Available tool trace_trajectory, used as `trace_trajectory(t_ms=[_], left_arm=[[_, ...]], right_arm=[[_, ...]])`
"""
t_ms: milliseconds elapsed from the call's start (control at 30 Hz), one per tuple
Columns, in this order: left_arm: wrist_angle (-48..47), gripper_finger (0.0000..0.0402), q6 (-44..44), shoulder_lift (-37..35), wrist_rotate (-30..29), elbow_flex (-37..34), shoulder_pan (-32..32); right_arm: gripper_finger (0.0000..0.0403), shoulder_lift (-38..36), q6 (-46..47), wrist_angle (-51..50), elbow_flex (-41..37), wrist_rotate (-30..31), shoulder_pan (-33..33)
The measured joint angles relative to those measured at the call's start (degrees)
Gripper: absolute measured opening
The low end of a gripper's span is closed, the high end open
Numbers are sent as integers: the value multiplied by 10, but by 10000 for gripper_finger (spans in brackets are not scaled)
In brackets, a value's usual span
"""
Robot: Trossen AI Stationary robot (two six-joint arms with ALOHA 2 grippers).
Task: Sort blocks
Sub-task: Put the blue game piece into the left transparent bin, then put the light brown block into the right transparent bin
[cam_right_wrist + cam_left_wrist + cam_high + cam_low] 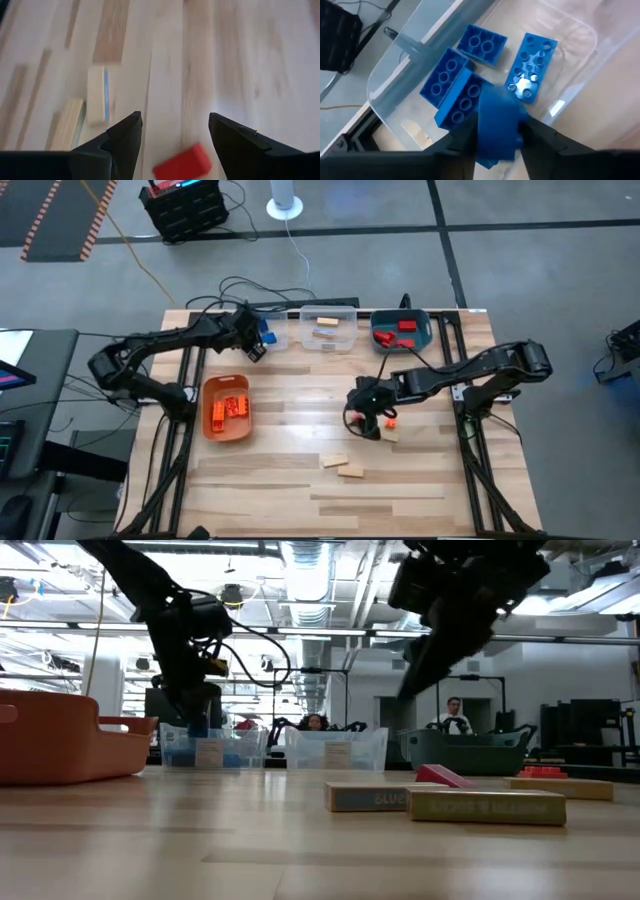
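Note:
My left gripper (256,346) hangs over the clear bin (272,340) at the table's far left and is shut on a blue block (496,125). Several blue bricks (451,80) lie on that bin's floor beneath it. My right gripper (175,135) stands open above the bare table to the right of its middle, pointing slantwise down. A red block (182,162) lies flat on the wood just below the gap between its fingers, untouched. Two tan blocks (97,95) lie on the table beyond it. My left gripper pinches the blue block (490,142) between its two fingers, which come slanting down from above. The block fills the gap between the fingers and is lifted clear above the bricks in the clear bin. It shows blurred, so which faces the fingers are on cannot be told.
A second clear bin (328,328) with tan pieces and a teal bin (428,330) with red ones stand along the far edge. An orange bin (227,407) with orange bricks sits at the left. The two tan blocks (343,467) lie toward the near edge.

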Motion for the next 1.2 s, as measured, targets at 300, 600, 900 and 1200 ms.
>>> trace_trajectory(t_ms=[300, 600, 900, 1200], left_arm=[[-13, 194, 7, -65, -24, 0, -15], [-35, 210, -18, -163, -23, 0, -52], [-57, 211, -50, -178, -13, 0, -91], [-86, 211, -66, -180, -13, 0, -136]], right_arm=[[261, 2, 115, -51, -28, 142, 39], [261, 2, 340, -75, -57, 300, 95], [261, 33, 436, -51, -57, 389, 150], [261, 99, 436, -15, -57, 393, 201]])
